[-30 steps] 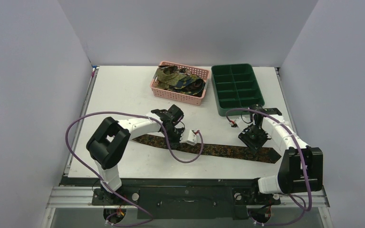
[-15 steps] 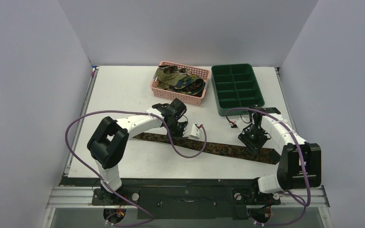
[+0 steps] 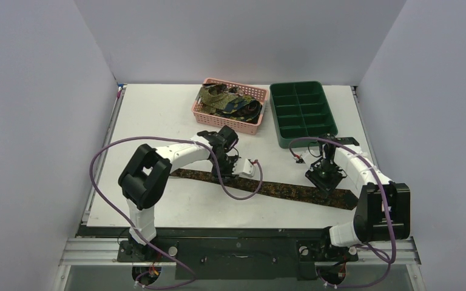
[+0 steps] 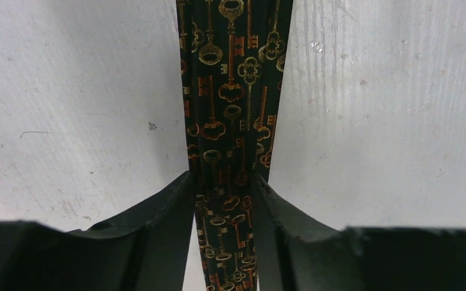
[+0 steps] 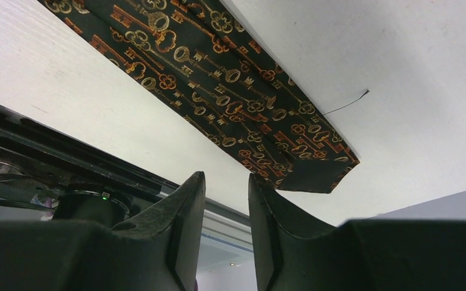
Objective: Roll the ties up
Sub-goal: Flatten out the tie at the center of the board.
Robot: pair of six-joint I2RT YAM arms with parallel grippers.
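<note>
One dark tie [image 3: 279, 191] with a gold and red key pattern lies flat across the near part of the table. My left gripper [image 3: 229, 172] is over its narrow half. In the left wrist view the tie [image 4: 230, 91] runs straight between my partly open jaws [image 4: 223, 182], which straddle it without squeezing it. My right gripper [image 3: 326, 180] is over the wide end. In the right wrist view its jaws [image 5: 226, 176] are slightly apart and empty, just beside the tie's pointed end [image 5: 218, 79]. Several more ties [image 3: 227, 100] lie heaped in the pink basket.
The pink mesh basket [image 3: 201, 113] stands at the back centre. The dark green compartment tray [image 3: 274, 115] stands to its right. The table's front edge and a metal rail [image 5: 97, 176] lie just beyond the right gripper. Purple cables loop over the table by both arms.
My left gripper has moved a little back. My right gripper is still over the wide end. The tie's narrow half has shifted slightly back.
</note>
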